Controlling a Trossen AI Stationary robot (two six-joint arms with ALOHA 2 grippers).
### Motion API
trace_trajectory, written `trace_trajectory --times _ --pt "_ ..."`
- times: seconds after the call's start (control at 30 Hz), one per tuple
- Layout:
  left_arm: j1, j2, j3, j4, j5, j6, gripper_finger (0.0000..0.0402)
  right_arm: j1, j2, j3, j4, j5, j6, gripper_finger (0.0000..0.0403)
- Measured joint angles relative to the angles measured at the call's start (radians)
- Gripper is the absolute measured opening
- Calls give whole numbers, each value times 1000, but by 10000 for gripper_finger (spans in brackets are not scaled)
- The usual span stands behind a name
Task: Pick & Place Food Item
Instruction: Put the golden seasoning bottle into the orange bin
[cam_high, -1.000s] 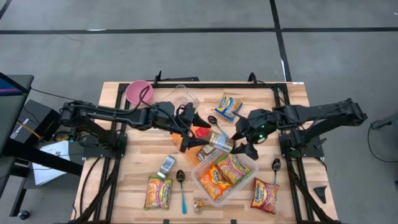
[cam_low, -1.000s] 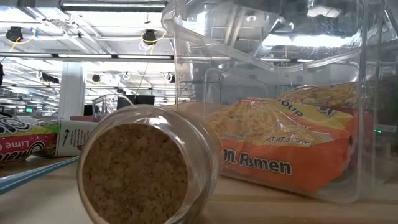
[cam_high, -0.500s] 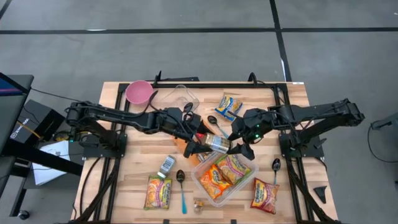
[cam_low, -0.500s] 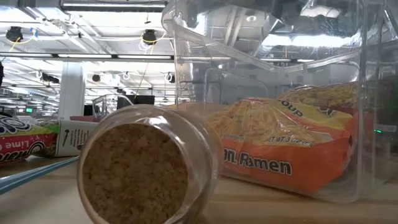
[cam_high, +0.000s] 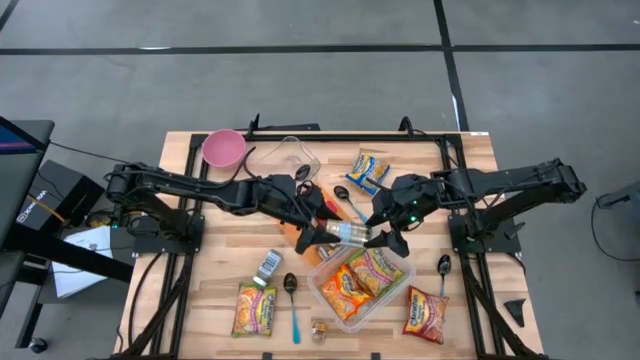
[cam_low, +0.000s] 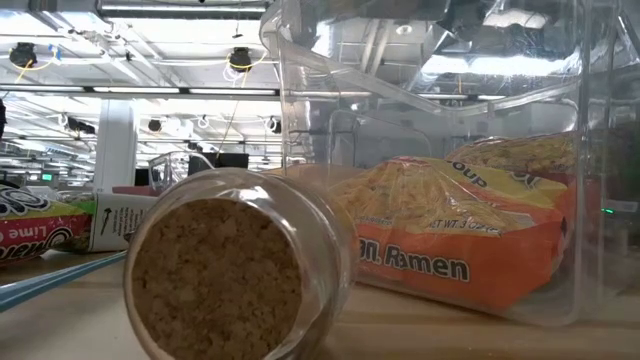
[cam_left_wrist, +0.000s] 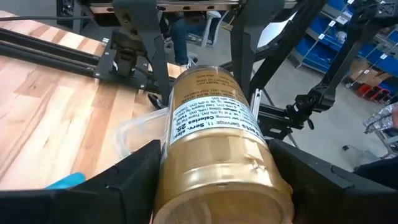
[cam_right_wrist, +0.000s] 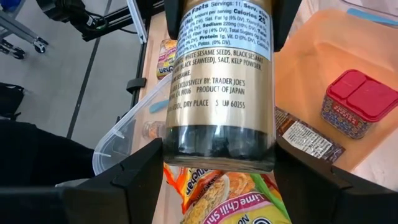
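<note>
A seasoning jar (cam_high: 346, 232) with a gold label hangs level above the middle of the table, between my two grippers. My left gripper (cam_high: 322, 232) comes from the table's left and is shut on the jar's gold end (cam_left_wrist: 217, 186). My right gripper (cam_high: 376, 232) comes from the right and is shut on the jar's dark end (cam_right_wrist: 217, 146). Just below and nearer stands a clear container (cam_high: 392, 292) with ramen packs in it. The low view shows neither gripper. My left gripper has the jar's gold end between its two fingers, one finger (cam_left_wrist: 134, 180) on each side of the round wall (cam_left_wrist: 171, 177). The fingers come nearly level from the table's left, along the jar. The jar is lifted clear. My right gripper pinches the jar's dark end (cam_right_wrist: 186, 143) between its two fingers (cam_right_wrist: 134, 177), one on each side. The fingers slant down from the table's right and lie along the jar. The jar is level, clear of the table.
An orange board (cam_right_wrist: 311, 68) with a red-capped shaker (cam_right_wrist: 359, 102) lies under the jar. A pink bowl (cam_high: 224, 148) and a clear bowl (cam_high: 293, 155) stand at the back. Ramen packs (cam_high: 255, 308), spoons (cam_high: 291, 290), a capped bottle and a small cork-stoppered jar (cam_low: 235, 265) lie near the front.
My left gripper has gone down and toward the table's right, up to the jar, and has closed its fingers around the jar's gold end. My right gripper has kept its hold, and the jar stays lifted.
</note>
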Motion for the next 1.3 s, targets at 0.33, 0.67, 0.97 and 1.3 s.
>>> trace_trajectory --times 0.33,0.67,0.97,1.3 --pt "2 -14 2 -30 -4 1 263 -1 0 0 11 8 -3 267" --pt "50 -174 0 -425 -62 26 263 -58 -21 0 -52 14 11 384" --pt "92 -189 58 -786 -143 10 263 -107 -51 0 -78 6 -1 357" --pt "161 126 396 -1187 -159 112 263 -132 -70 0 -95 3 -4 356"
